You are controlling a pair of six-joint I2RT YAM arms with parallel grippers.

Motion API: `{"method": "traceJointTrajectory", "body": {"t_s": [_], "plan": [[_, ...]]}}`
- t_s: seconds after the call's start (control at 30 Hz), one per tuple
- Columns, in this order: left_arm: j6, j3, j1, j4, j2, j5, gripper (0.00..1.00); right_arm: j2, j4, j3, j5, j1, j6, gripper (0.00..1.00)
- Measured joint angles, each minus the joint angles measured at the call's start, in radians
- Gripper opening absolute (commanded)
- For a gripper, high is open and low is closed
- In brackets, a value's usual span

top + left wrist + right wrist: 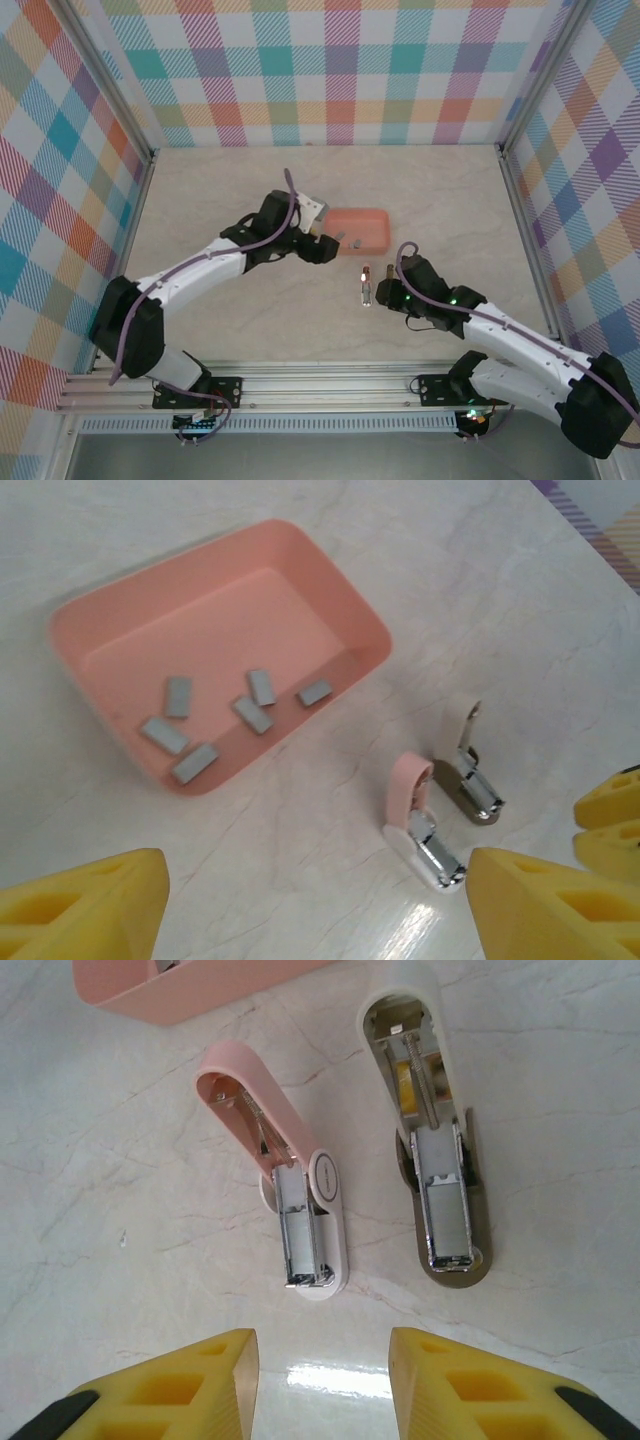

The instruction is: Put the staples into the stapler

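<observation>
Broadly, the marble table (450, 200) carried everything, with the coral-pink tray (370, 620) lying toward the far middle. The left gripper (315, 880) hovered at the tray's near left corner. Its yellow fingers (90, 905) were spread wide and gripped nothing. The right gripper (320, 1360) hung lower right of the tray, near the table surface, its jaws parted by a moderate gap and also empty. Between that gripper and the tray, two staplers lay side by side on the bare table, apart from the tray. They were a pink stapler (300, 1200) and a beige stapler (440, 1160), both hinged open with their metal channels exposed. The staples (252, 715), six short grey strips, lay scattered on the tray floor.
</observation>
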Motion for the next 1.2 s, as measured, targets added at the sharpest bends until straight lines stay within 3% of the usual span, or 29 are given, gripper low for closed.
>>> {"method": "traceJointTrajectory", "body": {"t_s": [0.27, 0.73, 1.2], "plan": [[-0.021, 0.122, -0.082, -0.003, 0.196, 0.024, 0.7, 0.016, 0.015, -0.011, -0.116, -0.043, 0.001, 0.38], [-0.077, 0.282, -0.101, -0.021, 0.397, 0.095, 0.49, 0.053, 0.072, -0.099, -0.211, -0.043, 0.068, 0.35], [-0.108, 0.353, -0.12, -0.035, 0.489, 0.166, 0.48, 0.196, 0.16, -0.104, -0.261, -0.043, 0.086, 0.35]]}}
